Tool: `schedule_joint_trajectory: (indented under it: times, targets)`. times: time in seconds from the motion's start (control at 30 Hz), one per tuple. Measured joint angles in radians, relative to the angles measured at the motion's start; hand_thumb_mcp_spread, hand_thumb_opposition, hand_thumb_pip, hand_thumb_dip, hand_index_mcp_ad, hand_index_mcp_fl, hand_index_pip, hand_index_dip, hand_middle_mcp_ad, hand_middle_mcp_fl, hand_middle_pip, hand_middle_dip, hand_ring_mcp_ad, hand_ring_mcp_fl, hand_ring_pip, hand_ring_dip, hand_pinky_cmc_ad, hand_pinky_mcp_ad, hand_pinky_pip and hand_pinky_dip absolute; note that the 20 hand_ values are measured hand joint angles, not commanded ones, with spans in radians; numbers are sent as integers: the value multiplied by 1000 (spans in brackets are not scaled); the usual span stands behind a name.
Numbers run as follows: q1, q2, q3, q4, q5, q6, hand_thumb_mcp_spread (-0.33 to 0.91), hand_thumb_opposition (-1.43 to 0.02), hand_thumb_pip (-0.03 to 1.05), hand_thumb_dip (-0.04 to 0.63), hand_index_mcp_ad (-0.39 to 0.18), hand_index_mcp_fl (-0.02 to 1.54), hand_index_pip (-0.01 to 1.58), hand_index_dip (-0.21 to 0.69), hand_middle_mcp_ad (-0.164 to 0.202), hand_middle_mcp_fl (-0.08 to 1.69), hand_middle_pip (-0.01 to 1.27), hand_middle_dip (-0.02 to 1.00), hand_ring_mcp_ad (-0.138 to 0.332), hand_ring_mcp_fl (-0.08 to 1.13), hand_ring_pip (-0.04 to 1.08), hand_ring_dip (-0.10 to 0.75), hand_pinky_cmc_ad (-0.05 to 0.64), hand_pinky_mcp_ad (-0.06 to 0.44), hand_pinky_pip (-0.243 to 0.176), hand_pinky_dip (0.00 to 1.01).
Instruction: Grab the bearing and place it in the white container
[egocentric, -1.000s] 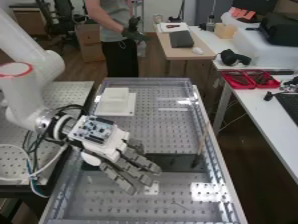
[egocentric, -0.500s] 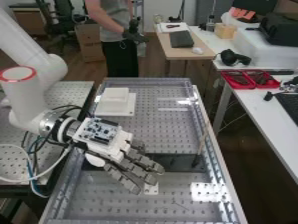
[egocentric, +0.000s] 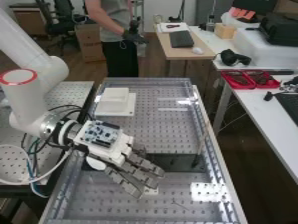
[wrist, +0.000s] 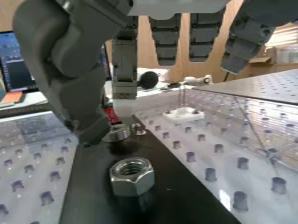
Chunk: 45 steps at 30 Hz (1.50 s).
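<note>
As the robot hand (egocentric: 118, 151) hangs open above the perforated bench (egocentric: 156, 131), a white desk (egocentric: 258, 106) stands alongside.

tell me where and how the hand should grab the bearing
Probably best by its outer rim, coming from above: the bearing looks like a low ring lying flat on the black strip, so the hand could pinch opposite sides, keeping its fingertips off the small metal piece close beside it.
</note>
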Motion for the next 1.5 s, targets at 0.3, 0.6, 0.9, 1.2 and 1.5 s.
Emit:
schedule_joint_trajectory:
  times: [0.3, 0.6, 0.9, 1.2, 1.5]
  targets:
    - [-10, -7, 6, -5, -7, -21, 370, -857, 696, 272, -103, 21, 1447, 279, 126, 2, 131, 105, 178, 17, 75, -5, 435, 295, -126, 126]
    - [-12, -8, 7, -6, -13, -37, 370, -855, 703, 269, -105, 21, 1459, 283, 122, 0, 131, 105, 164, 17, 77, -3, 419, 295, -122, 126]
    - [-12, -9, 3, -3, -18, -43, 372, -836, 712, 271, -101, 17, 1470, 283, 122, 2, 127, 105, 164, 17, 75, -3, 415, 295, -122, 126]
    - [-6, -2, -11, 5, -11, -42, 372, -838, 712, 271, -105, 17, 1470, 284, 122, 2, 127, 105, 164, 17, 75, -3, 414, 295, -122, 126]
    - [0, 1, -16, 6, -10, -40, 368, -838, 712, 271, -101, -3, 1468, 284, 108, 0, 127, 108, 166, 17, 75, -3, 415, 295, -122, 126]
